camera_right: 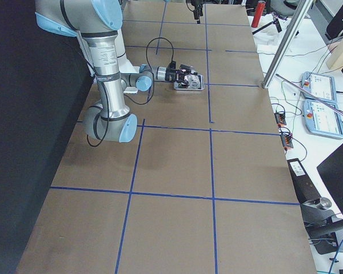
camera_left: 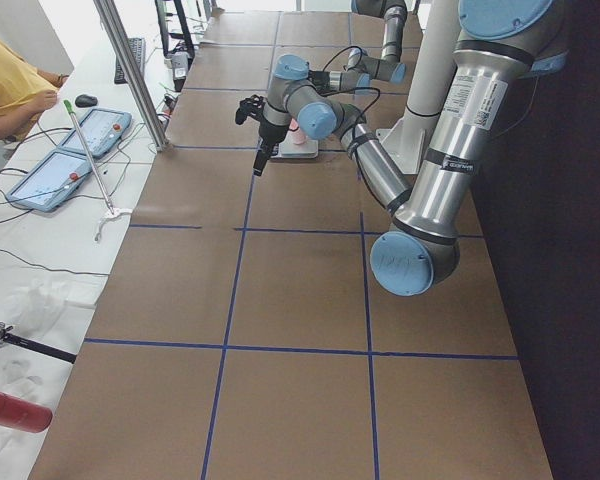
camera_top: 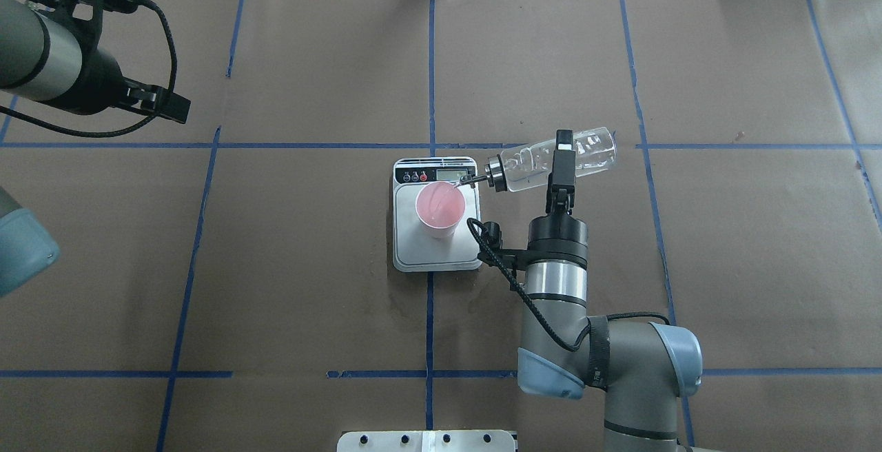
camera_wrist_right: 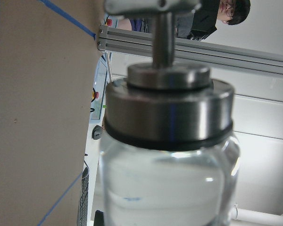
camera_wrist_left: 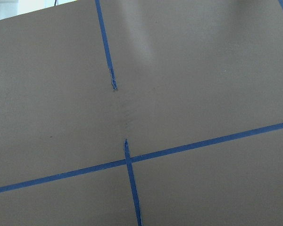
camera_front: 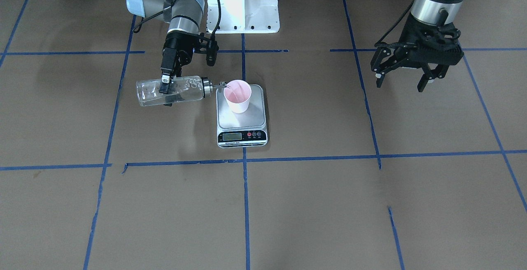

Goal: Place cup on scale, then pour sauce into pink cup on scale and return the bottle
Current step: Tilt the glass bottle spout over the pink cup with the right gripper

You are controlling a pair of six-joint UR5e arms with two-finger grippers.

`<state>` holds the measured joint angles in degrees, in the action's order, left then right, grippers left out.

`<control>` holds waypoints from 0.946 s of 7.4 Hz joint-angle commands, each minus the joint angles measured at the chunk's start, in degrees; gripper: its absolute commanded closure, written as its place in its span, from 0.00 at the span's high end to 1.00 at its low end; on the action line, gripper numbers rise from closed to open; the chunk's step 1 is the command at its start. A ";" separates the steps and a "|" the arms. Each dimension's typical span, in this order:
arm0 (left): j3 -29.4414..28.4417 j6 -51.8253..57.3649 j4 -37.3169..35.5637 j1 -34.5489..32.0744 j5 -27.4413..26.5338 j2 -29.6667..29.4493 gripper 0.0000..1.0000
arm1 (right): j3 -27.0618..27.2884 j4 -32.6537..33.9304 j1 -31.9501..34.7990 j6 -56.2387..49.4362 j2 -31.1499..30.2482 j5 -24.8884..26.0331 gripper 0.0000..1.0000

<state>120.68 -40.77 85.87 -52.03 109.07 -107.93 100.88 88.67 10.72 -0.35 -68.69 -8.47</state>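
One slip could have spoiled it: the right gripper (camera_front: 165, 82), clamped on the bottle (camera_front: 181, 91) tipped nearly flat, its spout at the rim of the cup (camera_front: 237, 96) on the scale (camera_front: 229, 118), might have nudged that light cup or overpoured.

cup (camera_front: 237, 96): pale pink, upright on scale platform | scale (camera_front: 256, 112): silver top, black panel | bottle (camera_front: 187, 89): clear glass, tipped sideways, spout at cup rim

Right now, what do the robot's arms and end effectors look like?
The left arm and right arm are silver-grey tubes with pale blue joint caps. Black cables run along them. The left end effector and right end effector are black, with two fingers each.
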 commanded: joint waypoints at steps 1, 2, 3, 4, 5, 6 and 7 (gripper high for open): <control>0.00 -0.01 0.00 0.00 0.00 0.09 1.00 | 0.01 -0.08 0.01 -4.46 -0.04 1.08 0.00; -0.09 -0.19 0.00 0.00 0.00 0.00 1.00 | 0.01 -0.08 0.01 -4.83 -0.04 1.26 0.00; 0.00 -0.36 -0.09 0.00 0.09 0.00 1.00 | 0.10 -0.08 0.01 -5.44 -0.04 1.26 0.00; 0.09 -0.45 -0.09 0.00 0.09 0.00 1.00 | 0.02 -0.08 0.01 -5.80 -0.04 2.05 0.00; 0.09 -0.54 -0.09 0.00 0.09 0.00 1.00 | 0.19 -0.17 0.01 -5.71 -0.13 2.23 0.00; 0.26 -0.63 -0.09 0.00 0.09 0.00 1.00 | 0.45 -0.78 0.01 -5.19 -0.13 2.23 0.00; 0.35 -0.63 -0.09 0.00 0.09 0.00 1.00 | 0.54 -1.04 0.01 -4.32 -0.22 2.14 0.00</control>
<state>120.89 -41.35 85.78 -52.03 109.16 -107.93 101.25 88.06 10.72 -5.51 -68.83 -6.33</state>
